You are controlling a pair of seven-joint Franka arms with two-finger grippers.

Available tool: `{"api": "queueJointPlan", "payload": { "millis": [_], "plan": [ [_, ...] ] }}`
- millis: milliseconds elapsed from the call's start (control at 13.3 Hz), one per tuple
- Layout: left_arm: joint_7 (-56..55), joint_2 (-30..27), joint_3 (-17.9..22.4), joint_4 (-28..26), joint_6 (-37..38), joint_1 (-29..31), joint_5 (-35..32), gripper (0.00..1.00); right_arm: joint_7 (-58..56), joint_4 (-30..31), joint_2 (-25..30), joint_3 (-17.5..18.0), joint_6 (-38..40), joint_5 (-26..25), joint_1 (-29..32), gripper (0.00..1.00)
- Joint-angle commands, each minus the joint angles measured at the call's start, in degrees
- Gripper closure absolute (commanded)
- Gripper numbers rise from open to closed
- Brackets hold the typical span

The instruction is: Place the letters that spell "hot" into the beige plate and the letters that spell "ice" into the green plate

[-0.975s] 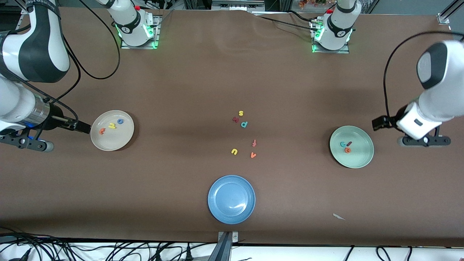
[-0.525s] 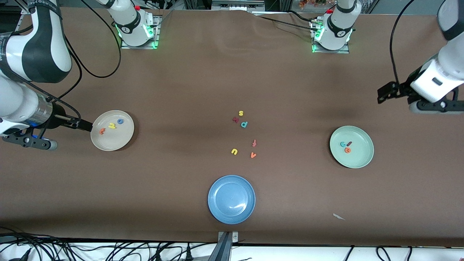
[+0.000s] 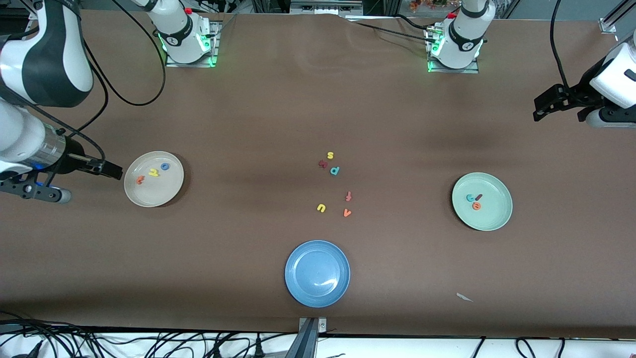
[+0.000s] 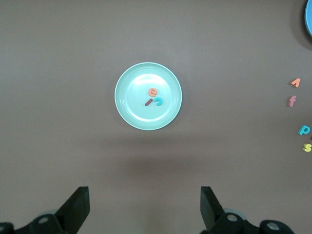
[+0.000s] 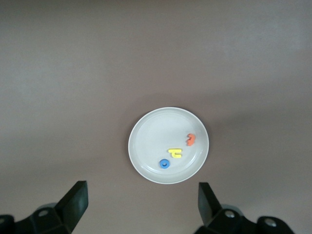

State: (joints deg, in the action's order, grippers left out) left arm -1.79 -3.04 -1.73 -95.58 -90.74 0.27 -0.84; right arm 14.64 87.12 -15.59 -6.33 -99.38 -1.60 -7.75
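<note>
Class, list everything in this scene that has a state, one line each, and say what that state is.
beige plate: holds yellow h, blue o, orange t.
green plate: holds teal c, maroon i, orange e.
blue plate: empty.
left gripper: open, empty.
right gripper: open, empty.

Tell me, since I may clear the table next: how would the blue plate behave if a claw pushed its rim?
The blue plate looks rigid and glossy, so it would probably slide flat across the brown table cover rather than bend. Being shallow and wide, it seems unlikely to tip. A rim grasp might slip.
</note>
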Motion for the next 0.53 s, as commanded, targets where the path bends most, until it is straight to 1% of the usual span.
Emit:
{"api": "queueJointPlan", "payload": {
  "millis": [0,75,300,450],
  "plan": [
    [1.4,0.3,0.3,0.8,-1.0,0.3,0.7,0.0,-0.8,1.0,1.7,-0.9,-1.0,0.5,-0.1,0.0],
    [1.4,0.3,0.4,0.8,-1.2,0.3,0.8,0.0,-0.7,0.9,1.7,-0.6,-1.4,1.2,-0.2,0.0],
    [1.4,0.1,0.7,0.7,-1.4,0.3,0.8,0.0,-0.8,1.1,2.4,-0.3,-0.4,1.2,-0.3,0.0],
    [1.5,0.1,0.7,0.7,-1.4,0.4,0.8,0.0,-1.1,0.9,2.4,-0.3,2.1,1.2,-0.2,0.0]
  ]
}}
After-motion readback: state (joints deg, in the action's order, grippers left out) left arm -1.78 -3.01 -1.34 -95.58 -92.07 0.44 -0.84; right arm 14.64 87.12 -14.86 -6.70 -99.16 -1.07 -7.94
